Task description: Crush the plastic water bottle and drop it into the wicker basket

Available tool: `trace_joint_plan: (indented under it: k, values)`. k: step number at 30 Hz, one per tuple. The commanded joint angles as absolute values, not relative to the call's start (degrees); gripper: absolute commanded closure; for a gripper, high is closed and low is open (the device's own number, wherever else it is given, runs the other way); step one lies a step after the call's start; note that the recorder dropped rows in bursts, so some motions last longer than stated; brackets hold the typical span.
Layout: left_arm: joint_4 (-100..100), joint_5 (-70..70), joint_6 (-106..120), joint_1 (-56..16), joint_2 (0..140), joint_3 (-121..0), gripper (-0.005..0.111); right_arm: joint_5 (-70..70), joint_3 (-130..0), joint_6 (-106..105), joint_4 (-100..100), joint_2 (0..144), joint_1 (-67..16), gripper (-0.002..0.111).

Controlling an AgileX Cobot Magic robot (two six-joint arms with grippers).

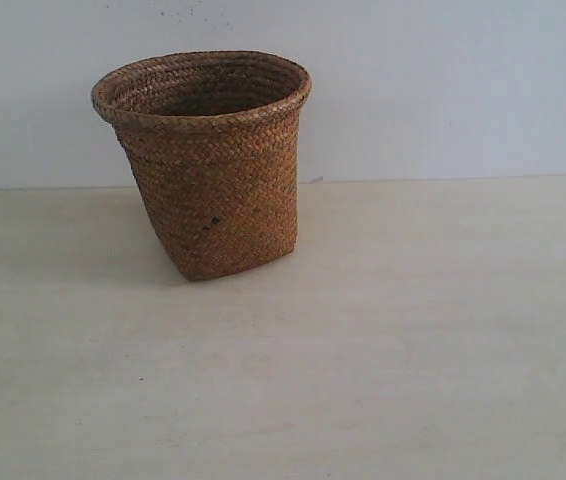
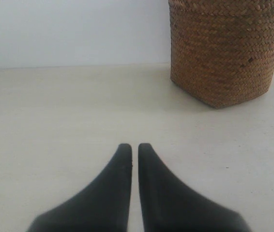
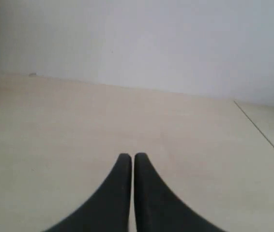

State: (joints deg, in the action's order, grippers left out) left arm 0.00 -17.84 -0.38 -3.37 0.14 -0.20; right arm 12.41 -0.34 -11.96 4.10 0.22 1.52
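"Exterior view first: are we seeing the plastic water bottle anywhere?"

"We are not finding it in any view. The wicker basket (image 1: 213, 190) is standing upright on the pale table (image 1: 413, 340). Only dark weave is showing below its rim and the bottom is hidden, so we cannot tell whether the bottle is lying inside."

"And what are our grippers doing?"

"Neither is reaching into the exterior view. The left gripper (image 2: 132, 147) is sitting well above bare tabletop with its jaws pressed together on nothing, and the basket is standing ahead of it. The right gripper (image 3: 128, 157) is looking the same: fingers together, empty, catching only a sliver of the basket."

"So which step are we judging this to be?"

"We are reading it two ways. Either we are at the very start with no bottle set out, or the drop is done. Nothing is being crushed now."

"What is the next move calling for?"

"If a bottle is coming, we are needing both jaws spread, one to steady it and one to squeeze. Otherwise we are needing a look down into the basket."
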Motion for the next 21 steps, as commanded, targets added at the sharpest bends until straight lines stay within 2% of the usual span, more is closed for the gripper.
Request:
trace_joint_plan:
  k: [1, 9, 21]
  values:
    - [-0.6, -17.6, 0.0, -3.2, 0.0, 0.0, 0.103, 16.5, 0.0, -10.6, 4.3, 0.0, 1.8, 0.108]
    - [-0.6, -17.6, 0.0, -3.2, 0.0, 0.0, 0.103, 19.6, 0.0, 2.0, 4.3, 0.0, 1.8, 0.108]
    - [-0.6, -17.6, 0.0, -3.2, 0.0, 0.0, 0.103, 19.2, 0.0, -2.4, 3.9, 0.0, 1.8, 0.108]
